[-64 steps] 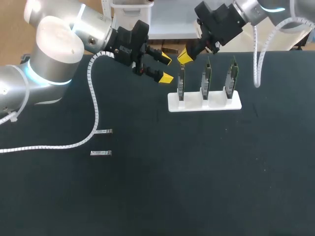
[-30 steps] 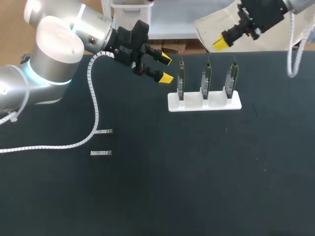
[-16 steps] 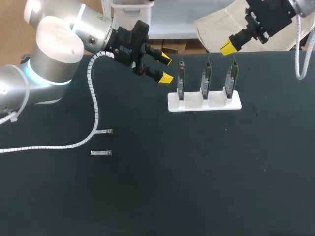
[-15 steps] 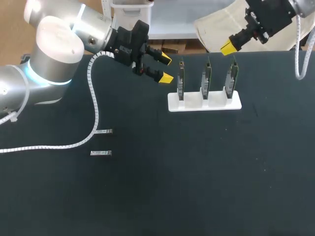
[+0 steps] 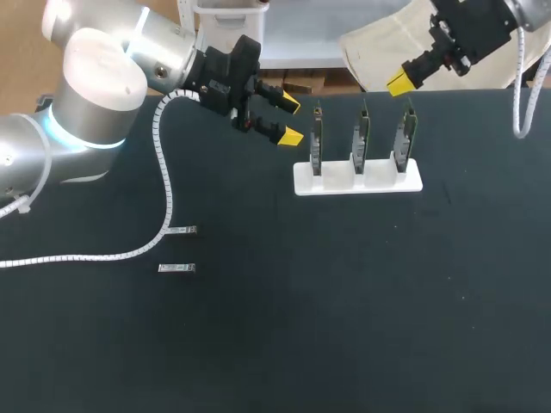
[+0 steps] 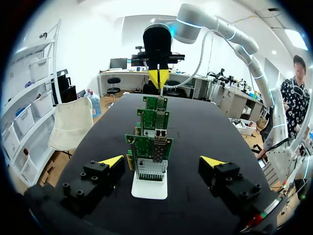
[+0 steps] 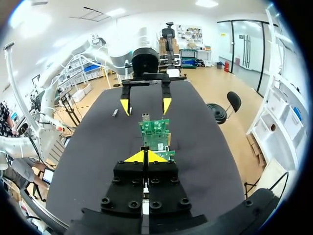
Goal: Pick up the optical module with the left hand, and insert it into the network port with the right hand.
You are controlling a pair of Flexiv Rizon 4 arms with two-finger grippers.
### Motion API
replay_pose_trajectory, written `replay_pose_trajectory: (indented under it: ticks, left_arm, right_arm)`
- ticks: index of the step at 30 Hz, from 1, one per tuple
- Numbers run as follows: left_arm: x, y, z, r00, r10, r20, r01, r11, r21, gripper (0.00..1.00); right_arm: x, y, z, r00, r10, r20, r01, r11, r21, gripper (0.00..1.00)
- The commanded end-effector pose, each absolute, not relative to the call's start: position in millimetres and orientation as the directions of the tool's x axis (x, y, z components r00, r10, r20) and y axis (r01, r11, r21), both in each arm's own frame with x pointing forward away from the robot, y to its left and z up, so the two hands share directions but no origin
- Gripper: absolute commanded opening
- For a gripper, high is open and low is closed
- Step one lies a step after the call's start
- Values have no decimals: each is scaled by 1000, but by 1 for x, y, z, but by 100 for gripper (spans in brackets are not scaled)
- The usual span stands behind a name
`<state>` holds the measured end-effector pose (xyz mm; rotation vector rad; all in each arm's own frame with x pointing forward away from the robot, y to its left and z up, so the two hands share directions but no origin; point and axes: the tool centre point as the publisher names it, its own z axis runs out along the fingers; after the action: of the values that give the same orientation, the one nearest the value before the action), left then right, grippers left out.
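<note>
Black desk [image 5: 344, 301], left part: slim silver module [image 5: 182, 230] flat, second module [image 5: 176, 268] just beside, parallel. Left gripper [image 5: 290, 120] gaping, empty; right gripper [image 5: 399, 83] tips together, at far edge.

Black matte table [image 5: 362, 327]. White slotted stand [image 5: 302, 181] sits on it near the far edge, about mid-width.

A small silver module [image 5: 182, 230] lies flat on the black counter [image 5: 344, 301], a second module [image 5: 176, 268] near it. Three green port boards [image 5: 362, 138] stand upright in a white holder [image 5: 379, 182].
</note>
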<state>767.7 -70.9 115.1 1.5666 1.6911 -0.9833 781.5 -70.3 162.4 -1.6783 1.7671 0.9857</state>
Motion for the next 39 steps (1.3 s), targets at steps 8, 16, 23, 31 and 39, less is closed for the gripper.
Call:
replay_pose_trajectory:
  ticks: [8, 16, 23, 31, 39]
  left_arm:
    - [768, -72, 116, -102, 532, -840, 994, 19, -109, 100]
    - [768, -72, 116, -102, 532, -840, 994, 19, -109, 100]
    - [768, -72, 116, -102, 532, -840, 994, 19, -109, 100]
    - [768, -72, 116, -102, 532, -840, 994, 19, -109, 100]
    - [763, -58, 124, -79, 588, -805, 997, 36, -71, 100]
  right_arm:
    - [777, -70, 162, -108, -618, -779, -988, -20, 153, 100]
    - [777, -70, 162, -108, -618, -779, -988, -20, 153, 100]
    - [777, -70, 162, -108, -618, -779, -988, -20, 153, 100]
    - [777, -70, 162, -108, -618, -779, -988, -20, 153, 100]
    - [777, -70, 162, -108, -618, -779, -988, -20, 153, 100]
